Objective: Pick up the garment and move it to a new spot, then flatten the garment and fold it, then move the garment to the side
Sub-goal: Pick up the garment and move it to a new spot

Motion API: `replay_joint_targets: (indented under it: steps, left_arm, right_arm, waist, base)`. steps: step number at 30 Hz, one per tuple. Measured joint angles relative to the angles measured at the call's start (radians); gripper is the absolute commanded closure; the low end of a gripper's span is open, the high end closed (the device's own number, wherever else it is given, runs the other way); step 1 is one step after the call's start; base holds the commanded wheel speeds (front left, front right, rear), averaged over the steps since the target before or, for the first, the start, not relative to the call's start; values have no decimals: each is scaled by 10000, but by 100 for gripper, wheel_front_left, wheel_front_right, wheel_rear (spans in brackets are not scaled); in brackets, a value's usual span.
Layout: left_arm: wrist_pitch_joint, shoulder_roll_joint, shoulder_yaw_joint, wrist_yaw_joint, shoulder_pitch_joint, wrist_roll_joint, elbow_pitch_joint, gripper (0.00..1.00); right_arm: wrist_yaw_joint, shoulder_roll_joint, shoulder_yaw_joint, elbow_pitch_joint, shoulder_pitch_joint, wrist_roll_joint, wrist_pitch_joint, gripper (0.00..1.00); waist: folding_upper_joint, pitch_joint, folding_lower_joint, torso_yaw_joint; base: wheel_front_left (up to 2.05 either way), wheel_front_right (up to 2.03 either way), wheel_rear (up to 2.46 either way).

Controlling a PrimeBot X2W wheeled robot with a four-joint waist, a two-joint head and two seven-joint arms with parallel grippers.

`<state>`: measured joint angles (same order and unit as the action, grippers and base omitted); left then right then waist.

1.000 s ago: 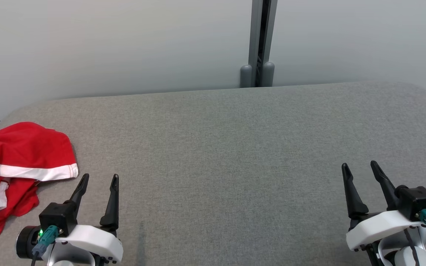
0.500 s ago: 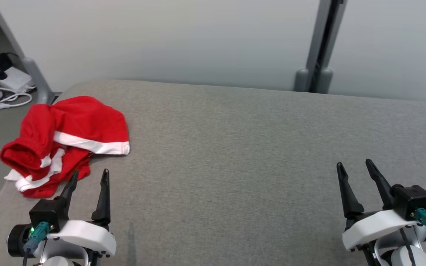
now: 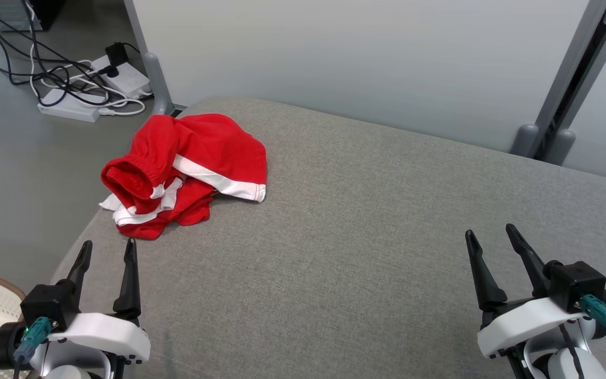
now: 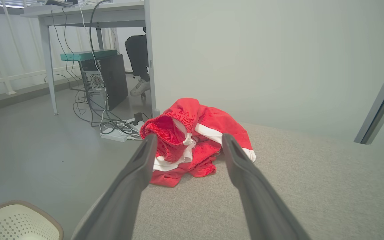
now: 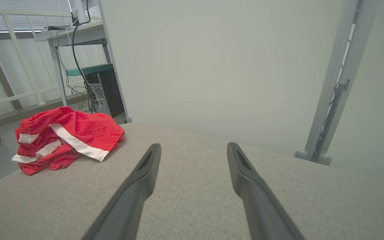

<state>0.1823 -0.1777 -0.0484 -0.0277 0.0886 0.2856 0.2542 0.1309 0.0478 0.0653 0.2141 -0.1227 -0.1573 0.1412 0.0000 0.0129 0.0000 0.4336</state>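
Red garment (image 3: 198,142) now faces us
We turned left toward it; left gripper (image 3: 109,242) and right gripper (image 3: 489,229) gape empty, pickup comes next.

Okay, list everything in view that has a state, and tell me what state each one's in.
red garment, crumpled heap, unfolded, on the grey table at its left edge
left gripper, open, empty, short of the garment
right gripper, open, empty, over bare table
power strip, on the floor, plug inserted
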Motion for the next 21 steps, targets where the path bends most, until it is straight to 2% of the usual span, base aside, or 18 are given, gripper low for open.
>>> replay_joint_targets:
  steps: [9, 21]
  left_arm:
    - [31, 0, -35, -84, 1, 67, -117, 0]
    - [-38, -119, 31, -171, 546, 238, -378, 0]
  right_arm:
    - [0, 2, 44, -13, -2, 13, -2, 0]
    - [0, 0, 159, -121, -177, 13, -82, 0]
  waist:
    - [0, -77, 0, 234]
    - [0, -363, 0, -91]
  base:
    - [0, 0, 0]
    - [0, 0, 0]
